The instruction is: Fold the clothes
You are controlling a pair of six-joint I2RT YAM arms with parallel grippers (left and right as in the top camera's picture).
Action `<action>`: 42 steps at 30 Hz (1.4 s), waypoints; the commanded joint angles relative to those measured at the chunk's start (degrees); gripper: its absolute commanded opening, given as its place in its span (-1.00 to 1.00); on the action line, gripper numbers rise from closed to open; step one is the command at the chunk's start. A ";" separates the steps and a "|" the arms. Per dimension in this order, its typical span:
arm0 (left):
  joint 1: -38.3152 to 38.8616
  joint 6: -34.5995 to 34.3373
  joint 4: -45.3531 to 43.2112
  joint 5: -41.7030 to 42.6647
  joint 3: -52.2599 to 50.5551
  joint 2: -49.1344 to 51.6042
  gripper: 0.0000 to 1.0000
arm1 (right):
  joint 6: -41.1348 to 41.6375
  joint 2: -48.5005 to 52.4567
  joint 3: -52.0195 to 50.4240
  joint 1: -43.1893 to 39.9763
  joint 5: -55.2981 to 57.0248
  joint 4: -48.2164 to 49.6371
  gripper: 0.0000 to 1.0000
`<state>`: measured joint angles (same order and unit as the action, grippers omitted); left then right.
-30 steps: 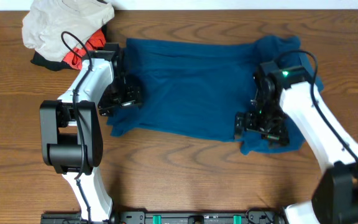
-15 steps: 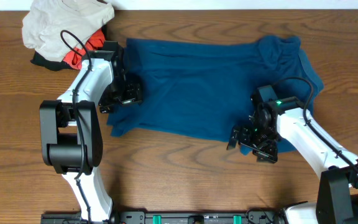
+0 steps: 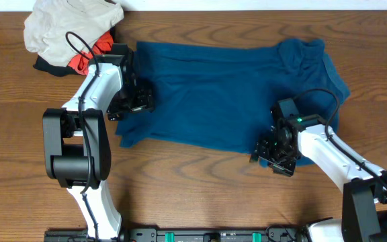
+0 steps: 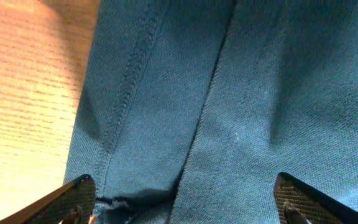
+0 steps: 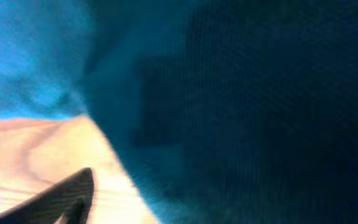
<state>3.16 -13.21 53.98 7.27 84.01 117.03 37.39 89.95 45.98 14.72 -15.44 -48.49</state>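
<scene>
The left gripper [image 4: 184, 190] has its fingers spread wide over a stitched seam of the blue garment [image 3: 213, 87], holding nothing. The right gripper [image 3: 270, 149] sits at the garment's lower right edge (still open, but closing). The fine-knit cloth lies across the wood-grain table [image 3: 180, 195], near a crumpled pile of clothes [image 3: 66, 30].

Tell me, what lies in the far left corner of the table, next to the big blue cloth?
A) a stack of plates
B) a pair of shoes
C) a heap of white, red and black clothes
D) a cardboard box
C: a crumpled heap of clothes, white on top with red and black showing below, lies on the table just left of the blue cloth.
</scene>
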 commanded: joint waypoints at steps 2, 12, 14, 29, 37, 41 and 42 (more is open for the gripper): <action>-0.26 1.20 0.24 -0.50 -0.11 0.96 0.83 | 1.79 -0.96 -0.85 0.68 0.46 0.33 -0.25; -0.24 1.16 6.91 -0.44 -0.11 0.94 0.74 | 1.77 -0.96 -0.83 0.68 0.46 0.09 -0.98; -0.24 1.18 7.72 -0.46 -0.11 0.94 0.74 | 1.77 -0.96 -0.83 0.66 0.61 0.22 -0.97; -0.04 2.69 14.47 -0.44 -0.24 0.94 0.71 | 1.55 -0.98 -0.83 0.68 0.66 0.72 -0.96; 2.32 3.34 11.19 -0.44 -3.89 0.96 0.67 | 1.53 -0.96 -0.83 0.66 0.63 0.90 -0.97; 2.71 3.32 10.86 -0.44 -4.20 0.96 0.67 | 1.53 -0.96 -0.83 0.61 0.63 0.87 -0.96; 2.71 3.34 10.86 -0.44 -4.20 0.96 0.64 | 1.53 -0.96 -0.83 0.61 0.63 0.85 -0.97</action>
<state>5.96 -10.44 64.69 7.29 80.05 117.03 38.81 89.93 45.45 14.72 -15.20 -47.72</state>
